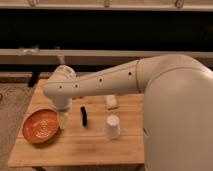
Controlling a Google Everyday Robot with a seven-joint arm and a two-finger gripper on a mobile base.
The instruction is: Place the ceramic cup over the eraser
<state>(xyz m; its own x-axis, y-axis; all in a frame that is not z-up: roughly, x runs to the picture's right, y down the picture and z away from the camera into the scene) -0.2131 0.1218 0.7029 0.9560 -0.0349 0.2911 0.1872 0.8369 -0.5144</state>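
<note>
The ceramic cup (112,126) is small, white and tapered, and stands on the wooden table (75,147) right of centre. The eraser (84,116) is a slim black bar lying on the table a short way left of the cup, apart from it. My arm reaches in from the right across the back of the table. The gripper (62,118) hangs down from the wrist at the left, beside the orange plate's right rim. It is left of the eraser and well left of the cup.
An orange plate (41,126) sits at the table's left front. A whitish rectangular block (111,102) lies behind the cup, under the arm. A long low ledge (30,55) runs behind the table. The table's front edge is near the cup.
</note>
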